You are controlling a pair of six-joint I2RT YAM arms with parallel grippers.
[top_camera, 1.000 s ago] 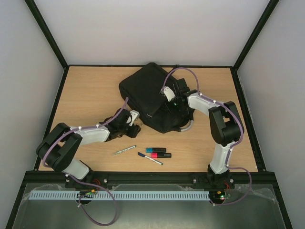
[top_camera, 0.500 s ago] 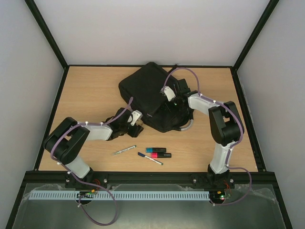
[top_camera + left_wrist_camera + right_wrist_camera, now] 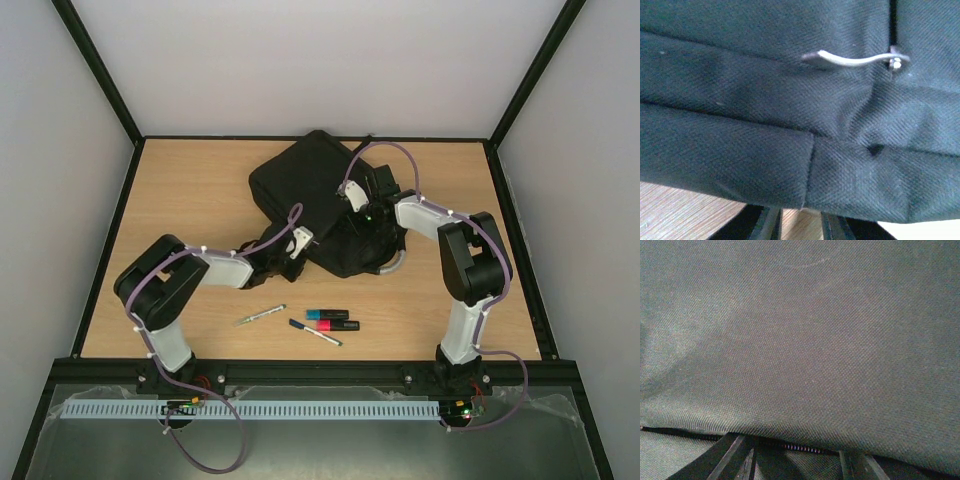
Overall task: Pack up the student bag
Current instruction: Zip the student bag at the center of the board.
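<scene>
The student bag (image 3: 305, 190), a large black fabric backpack, lies at the back middle of the table. My left gripper (image 3: 291, 263) is low at its near-left edge. In the left wrist view the bag's fabric (image 3: 740, 125) fills the frame, with a metal zipper pull (image 3: 855, 59) at the upper right. The left gripper (image 3: 800, 222) is open, bare wood shows between its fingers, and its tips are hidden under the bag's edge. My right gripper (image 3: 366, 226) is at the bag's right side. In its wrist view the fabric (image 3: 805, 340) covers the tips of the spread right gripper (image 3: 795, 460), above a zipper line (image 3: 805, 447).
A silver pen (image 3: 261, 315), a blue pen (image 3: 315, 332), a blue highlighter (image 3: 327, 314) and a red highlighter (image 3: 338, 325) lie on the wood in front of the bag. The bag's grey handle loop (image 3: 393, 262) sticks out at its near right.
My left gripper has moved right and forward, up against the bag's near-left edge. My right gripper has stayed at the bag's right side.
</scene>
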